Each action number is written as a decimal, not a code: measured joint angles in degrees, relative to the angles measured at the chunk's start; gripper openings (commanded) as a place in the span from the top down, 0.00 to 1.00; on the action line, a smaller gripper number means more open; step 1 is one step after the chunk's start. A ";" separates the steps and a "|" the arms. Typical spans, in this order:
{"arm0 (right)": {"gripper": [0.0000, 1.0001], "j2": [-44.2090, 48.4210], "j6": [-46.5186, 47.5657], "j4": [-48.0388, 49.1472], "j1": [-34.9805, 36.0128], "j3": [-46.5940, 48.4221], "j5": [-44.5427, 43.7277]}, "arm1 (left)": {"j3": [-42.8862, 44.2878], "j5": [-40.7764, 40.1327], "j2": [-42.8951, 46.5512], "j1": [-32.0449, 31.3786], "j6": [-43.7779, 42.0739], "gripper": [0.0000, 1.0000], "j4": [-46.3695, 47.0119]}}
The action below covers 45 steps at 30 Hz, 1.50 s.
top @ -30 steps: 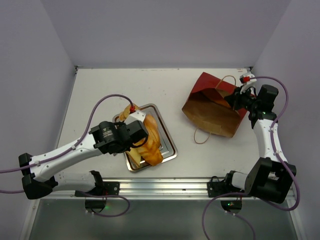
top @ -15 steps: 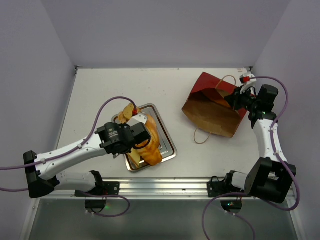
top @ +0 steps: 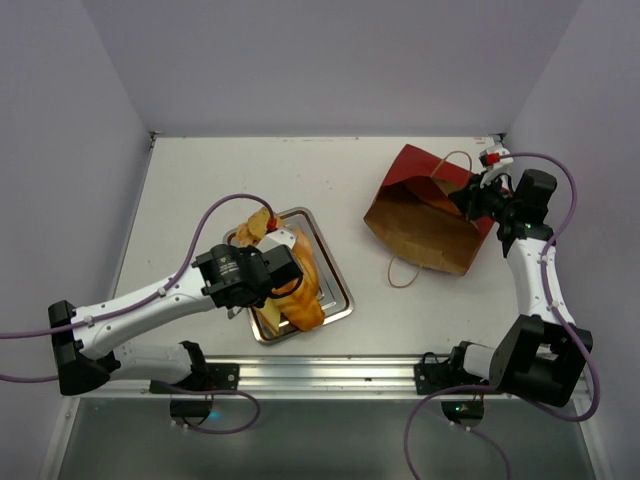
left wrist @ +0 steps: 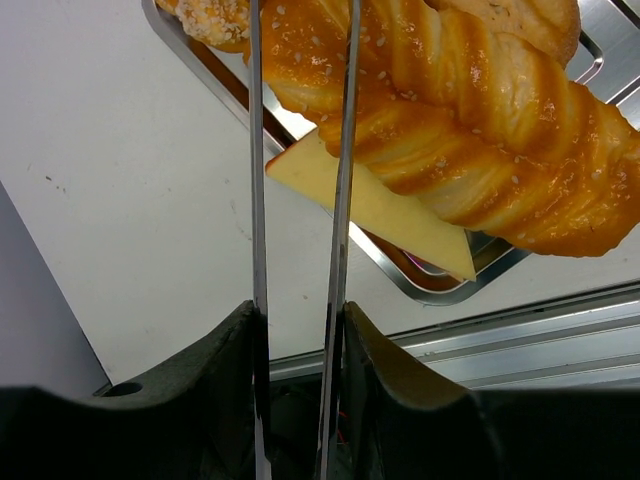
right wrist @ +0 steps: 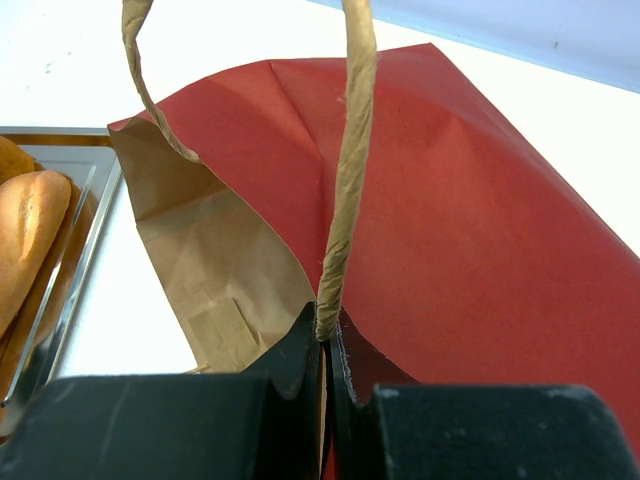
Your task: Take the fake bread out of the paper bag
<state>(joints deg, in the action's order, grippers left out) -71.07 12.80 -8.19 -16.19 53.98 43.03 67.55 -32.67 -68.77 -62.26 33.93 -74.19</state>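
Moved since one second ago: my left arm has shifted a little to the right above the tray; my right arm and the paper bag keep their places.
Left end effector: the two thin fingers stand apart with a narrow gap and hang over the end of the braided loaf. The loaf is wider than this gap and runs on beyond both fingers, so nothing is clamped.
Right end effector: pressed together on the tan string handle of the paper bag.
Fake bread: all pieces that I see are out of the bag and on the tray. The braided loaf lies across it, the pale yellow wedge lies partly under the loaf with its point over the tray rim, and a small seeded piece is at the far corner.
Paper bag: it lies on its side on the desk, right of the tray and apart from it, with the brown inside showing at the mouth.
Inside of bag: I cannot tell if something remains.
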 measured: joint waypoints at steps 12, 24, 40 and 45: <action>0.97 0.00 0.00 0.00 0.00 0.00 0.00 | 0.87 2.12 0.00 0.00 -0.28 0.58 2.47; 0.97 0.00 0.00 0.00 0.00 0.00 0.00 | 1.46 3.45 0.04 0.00 -0.52 0.58 3.67; 0.97 0.00 0.00 -0.02 0.00 0.00 0.02 | 3.85 3.52 0.15 0.00 -0.55 0.58 4.26; 0.97 0.00 0.02 -0.02 0.00 0.00 0.02 | 4.37 3.50 0.35 0.00 -0.55 0.58 4.28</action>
<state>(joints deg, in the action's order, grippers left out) -71.07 12.82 -8.21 -16.19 53.98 43.05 71.92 -29.17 -68.42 -62.26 33.39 -69.91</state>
